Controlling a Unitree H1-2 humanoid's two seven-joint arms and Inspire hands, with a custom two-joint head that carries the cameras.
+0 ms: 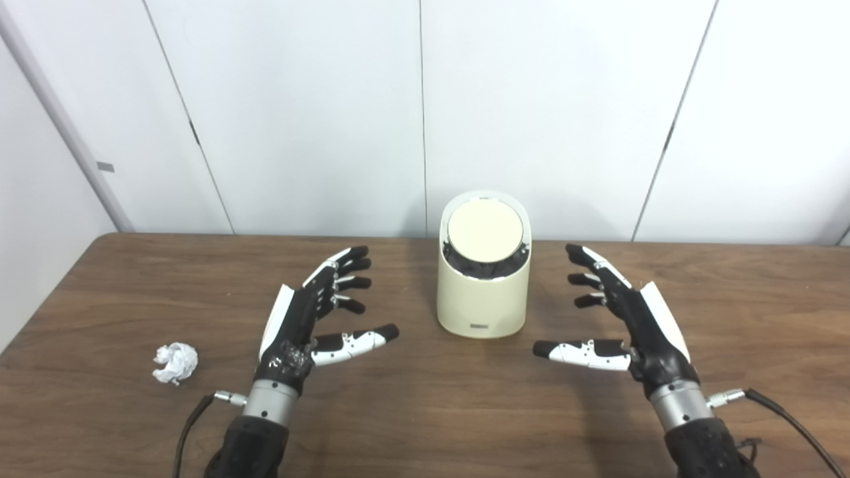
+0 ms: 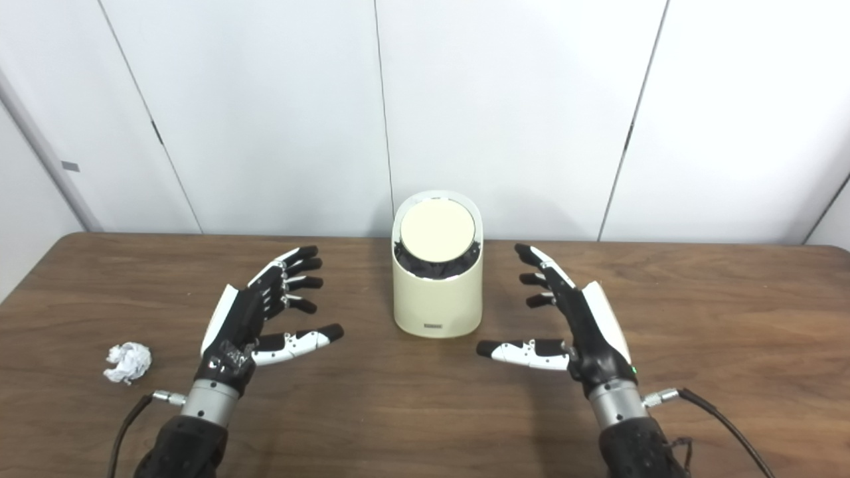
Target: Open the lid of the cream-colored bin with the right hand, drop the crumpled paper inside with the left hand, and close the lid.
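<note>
Bin: we see the cream-colored bin (image 1: 483, 292), a smooth rounded cylinder, upright at the table's far middle, between both hands and touching neither.
Lid: the lid (image 1: 479, 228), a flat round disc, sits tilted toward us in a white rim; dark liner shows beneath it.
Paper: the crumpled paper (image 1: 175, 362), a white creased ball, lies near the table's left edge, apart from the left hand.
Left hand: our left hand (image 1: 312, 317) holds nothing, fingers spread, palm facing inward.
Right hand: our right hand (image 1: 617, 318) likewise spread and empty.
Table: dark wood-grain table (image 1: 425, 411).

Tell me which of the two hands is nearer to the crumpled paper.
The left hand: the crumpled paper lies just outside it, while the right hand is beyond the bin.
</note>
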